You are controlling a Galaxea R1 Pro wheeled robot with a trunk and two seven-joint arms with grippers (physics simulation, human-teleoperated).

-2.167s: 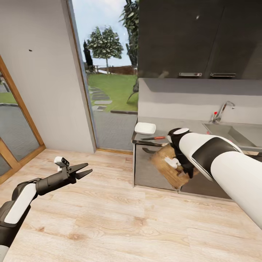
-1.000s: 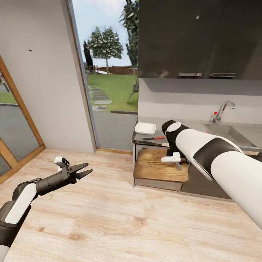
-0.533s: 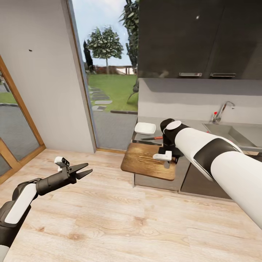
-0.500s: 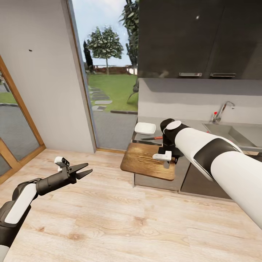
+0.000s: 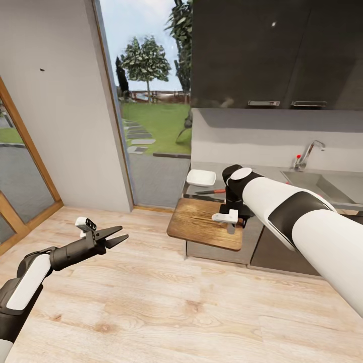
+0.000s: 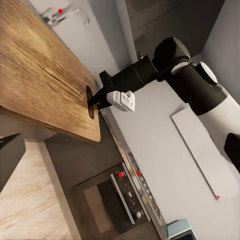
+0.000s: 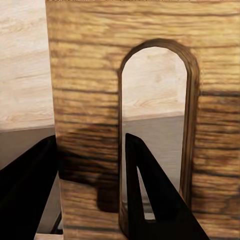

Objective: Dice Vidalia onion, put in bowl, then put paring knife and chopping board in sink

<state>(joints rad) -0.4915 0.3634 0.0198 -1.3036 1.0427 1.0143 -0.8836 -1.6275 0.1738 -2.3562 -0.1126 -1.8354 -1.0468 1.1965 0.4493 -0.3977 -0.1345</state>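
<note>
My right gripper [image 5: 233, 222] is shut on the chopping board [image 5: 201, 222] at its handle slot. The brown board hangs level in the air, in front of the countertop's [image 5: 272, 176] left end. In the right wrist view one dark finger [image 7: 145, 200] passes through the slot and the other lies along the board [image 7: 85, 95] edge. The paring knife [image 5: 212, 191] lies on the countertop beside the white bowl [image 5: 200, 177]. Sink [image 5: 322, 185] and faucet [image 5: 307, 154] are at the right. My left gripper [image 5: 115, 237] hangs open and empty, low over the floor. The onion is out of view.
An open doorway [image 5: 151, 126] to a garden lies left of the counter. Dark wall cabinets [image 5: 277, 50] hang above the worktop, grey base cabinets [image 5: 212, 247] stand below. Wide wooden floor [image 5: 151, 302] stretches in front. The left wrist view catches an oven [image 6: 127, 200].
The right gripper swung the board from hanging tilted to level, then lifted it up and leftward. Over the last half second it has stayed nearly still. The left arm has not moved.
</note>
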